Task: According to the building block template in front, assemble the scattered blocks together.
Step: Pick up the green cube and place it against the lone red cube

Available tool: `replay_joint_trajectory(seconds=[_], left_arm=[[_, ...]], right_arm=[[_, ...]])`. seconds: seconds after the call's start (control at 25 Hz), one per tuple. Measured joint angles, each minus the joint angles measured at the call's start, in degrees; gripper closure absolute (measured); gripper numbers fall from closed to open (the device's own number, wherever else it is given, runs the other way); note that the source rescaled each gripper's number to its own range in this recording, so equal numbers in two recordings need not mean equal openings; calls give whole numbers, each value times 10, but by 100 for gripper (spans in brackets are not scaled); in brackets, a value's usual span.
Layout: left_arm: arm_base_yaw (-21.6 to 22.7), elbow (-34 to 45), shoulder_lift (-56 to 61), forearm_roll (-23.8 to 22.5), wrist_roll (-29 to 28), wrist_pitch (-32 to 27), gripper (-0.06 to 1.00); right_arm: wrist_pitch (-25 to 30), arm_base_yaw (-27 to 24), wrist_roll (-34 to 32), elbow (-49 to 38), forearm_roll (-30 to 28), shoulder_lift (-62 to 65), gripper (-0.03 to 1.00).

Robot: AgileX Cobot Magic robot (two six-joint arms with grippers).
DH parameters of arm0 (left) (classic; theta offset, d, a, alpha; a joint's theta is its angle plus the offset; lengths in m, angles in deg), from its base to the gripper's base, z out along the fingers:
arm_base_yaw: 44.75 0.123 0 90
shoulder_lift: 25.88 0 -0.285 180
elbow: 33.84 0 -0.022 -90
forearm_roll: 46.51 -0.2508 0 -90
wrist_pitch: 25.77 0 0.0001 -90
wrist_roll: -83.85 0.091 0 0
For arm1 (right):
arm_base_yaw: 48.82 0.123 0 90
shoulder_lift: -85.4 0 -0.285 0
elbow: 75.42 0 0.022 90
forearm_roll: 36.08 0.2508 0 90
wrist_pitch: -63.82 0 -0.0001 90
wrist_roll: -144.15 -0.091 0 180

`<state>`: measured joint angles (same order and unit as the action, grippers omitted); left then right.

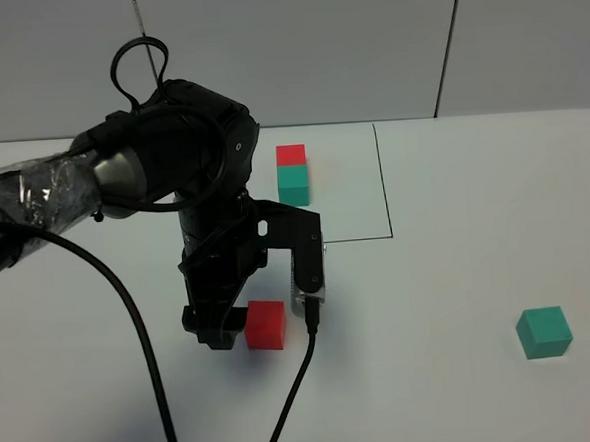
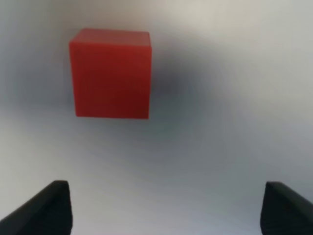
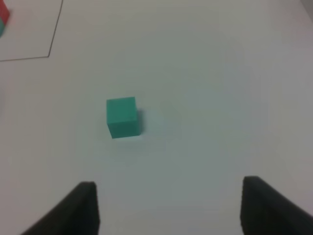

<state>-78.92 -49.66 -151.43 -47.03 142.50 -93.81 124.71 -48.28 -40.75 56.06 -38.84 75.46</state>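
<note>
The template, a red cube (image 1: 291,155) joined to a teal cube (image 1: 294,185), sits at the back inside a thin black rectangle (image 1: 386,190). The scattered red cube (image 1: 265,326) lies on the white table in front of it. My left gripper (image 1: 220,334) hangs just left of this cube. In the left wrist view the gripper (image 2: 168,210) is open and empty, with the red cube (image 2: 110,73) ahead of the fingertips (image 2: 54,205), not between them. The scattered teal cube (image 1: 543,332) lies at the front right. My right gripper (image 3: 171,208) is open and empty, with the teal cube (image 3: 122,116) ahead of it.
The left arm's black cable (image 1: 141,331) trails over the table toward the front edge. A second cable (image 1: 295,381) hangs from the wrist beside the red cube. The rectangle's corner (image 3: 50,56) and an edge of the template (image 3: 3,17) show in the right wrist view.
</note>
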Motion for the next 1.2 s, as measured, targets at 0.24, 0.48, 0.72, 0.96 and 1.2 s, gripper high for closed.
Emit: replay_joint_trajectory(seconds=[0.24,0.48,0.72,0.96,1.2], left_arm=[[0,0,47,1,-61,0,0],[15,8,112,-13,-158,0,0],[96,95,213,-18,-190,0,0],[209,199,357,-16,-256,13,0],[320,305,524,5,-332,67,0]], right_arm=[[0,0,0,0,0,0,37],[0,0,0,0,0,0,37],[0,0,0,0,0,0,37],[0,0,0,0,0,0,37],[0,0,0,0,0,0,37]])
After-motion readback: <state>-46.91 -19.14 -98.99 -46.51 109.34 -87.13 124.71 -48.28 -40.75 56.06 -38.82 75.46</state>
